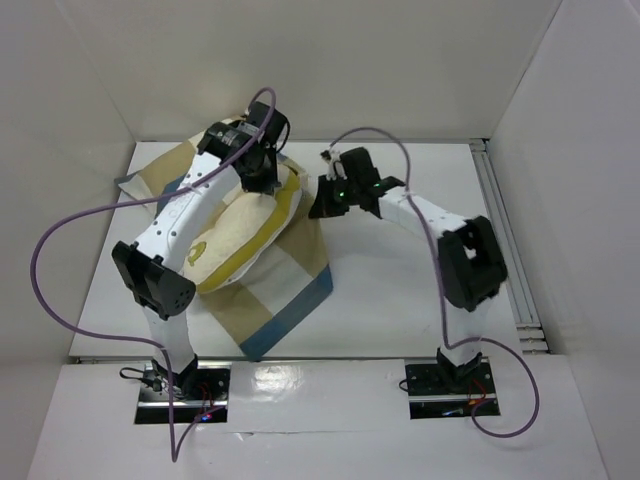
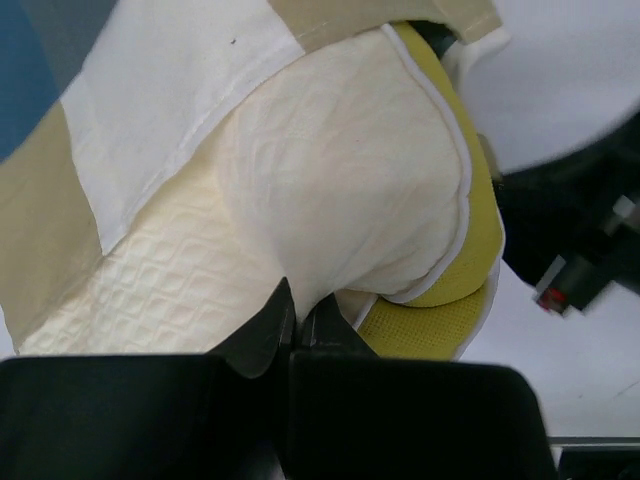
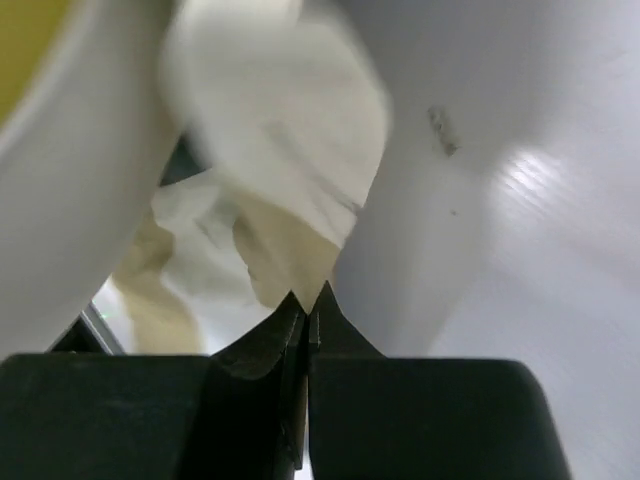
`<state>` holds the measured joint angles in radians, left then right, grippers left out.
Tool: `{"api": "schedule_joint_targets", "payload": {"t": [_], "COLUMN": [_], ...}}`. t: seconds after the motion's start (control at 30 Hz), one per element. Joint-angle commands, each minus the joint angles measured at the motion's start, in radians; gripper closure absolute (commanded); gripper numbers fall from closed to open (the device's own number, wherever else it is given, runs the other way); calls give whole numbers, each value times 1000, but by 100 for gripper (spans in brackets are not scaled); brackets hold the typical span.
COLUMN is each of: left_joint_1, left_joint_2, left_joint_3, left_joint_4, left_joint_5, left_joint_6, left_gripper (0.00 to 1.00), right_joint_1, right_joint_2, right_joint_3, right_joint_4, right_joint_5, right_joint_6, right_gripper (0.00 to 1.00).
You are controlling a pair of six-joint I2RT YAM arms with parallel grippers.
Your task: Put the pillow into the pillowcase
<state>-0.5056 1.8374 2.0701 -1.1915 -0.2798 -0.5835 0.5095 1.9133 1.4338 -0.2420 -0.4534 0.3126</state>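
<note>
Cream cloth right at the tips of the left gripper (image 2: 292,318), jaws pressed together, seemingly nipping the quilted cover of the pillow (image 2: 340,190) near its far end. Right gripper (image 3: 308,300) just right of that far corner, jaws also squeezed tight against a blurry cream-and-tan fold. Probably pillowcase (image 1: 290,305) hem, but too smeared to call a real catch. Pillow left of centre, its far end held up by the left gripper above the checked pillowcase, some white and tan case cloth draped over part of it, yellow edge poking out on the right, near end uncovered. So, for doing this bit well: check for actual cloth in the right pinch before pulling, and re-bite deeper if not. Then draw the hem toward the near side over the yellow edge, low and slow, with the left pinch firm as the anchor. Watch for the case bunching under the pillow on the white table (image 1: 400,290).
</note>
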Motion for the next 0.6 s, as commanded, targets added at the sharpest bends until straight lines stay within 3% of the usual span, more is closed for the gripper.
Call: {"api": "schedule_joint_targets", "payload": {"t": [0.0,0.07,0.17,0.27,0.33,0.43,0.57], "left_joint_1": [-39,-60,-74,-74,-74,-74,-74], "left_joint_2": [0,11,60,277,336,353,310], "left_joint_3": [270,256,84,131,182,217,151], "left_joint_4": [-141,-120,42,69,55,73,197], "left_joint_5": [-84,-53,-73,-146,-162,-162,-176], "left_joint_6": [-36,-51,-113,-295,-346,-415,-453], "left_gripper": [100,100,100,100,100,100,100], "right_joint_1": [-16,-16,-6,3,3,3,-28], "right_joint_2": [-351,-446,-548,-598,-634,-674,-711], "right_joint_3": [80,54,-53,-214,-268,-309,-331], "right_joint_4": [-58,-100,-134,-200,-235,-354,-492], "right_joint_5": [93,120,121,130,140,192,271], "right_joint_6": [-1,26,68,104,115,115,106], "right_gripper": [100,100,100,100,100,100,100]}}
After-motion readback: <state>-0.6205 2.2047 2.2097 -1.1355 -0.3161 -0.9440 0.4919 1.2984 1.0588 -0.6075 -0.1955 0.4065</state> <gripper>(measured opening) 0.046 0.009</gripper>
